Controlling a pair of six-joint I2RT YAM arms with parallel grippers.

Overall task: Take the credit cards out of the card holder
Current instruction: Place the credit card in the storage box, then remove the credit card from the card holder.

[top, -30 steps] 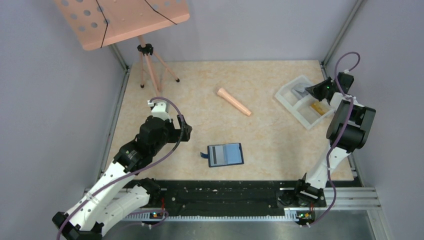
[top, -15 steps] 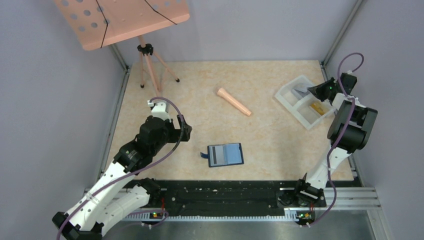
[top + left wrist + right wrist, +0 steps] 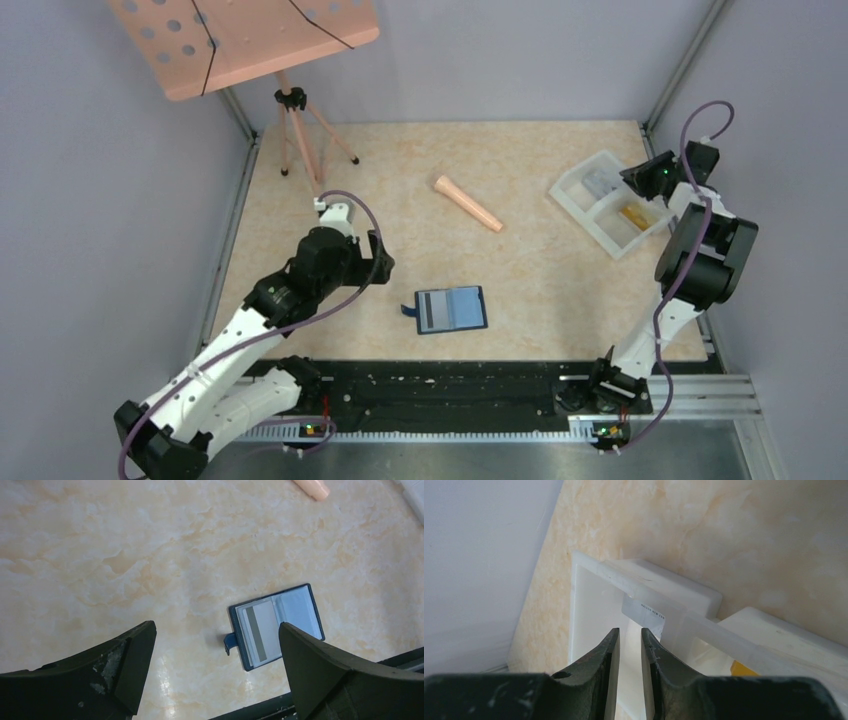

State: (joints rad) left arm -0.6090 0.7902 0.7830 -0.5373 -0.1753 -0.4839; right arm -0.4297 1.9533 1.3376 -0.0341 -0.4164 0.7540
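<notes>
Card holder (image 3: 451,309) is laid open at lower centre, one grey card (image 3: 433,311) tucked in its left pocket. Left gripper (image 3: 216,627) is spread wide, nothing held. Right gripper (image 3: 629,632) is barely parted, empty, over the white tray (image 3: 659,582) at upper right.

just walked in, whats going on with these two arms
Two robot arms are moving cards out of a card holder into a white tray. The right gripper hangs over the tray, jaws slightly apart and empty. A pale card leans in one compartment and a gold card lies in the other. The left gripper hovers wide open near the open holder, where one striped card sits in a pocket.
</notes>
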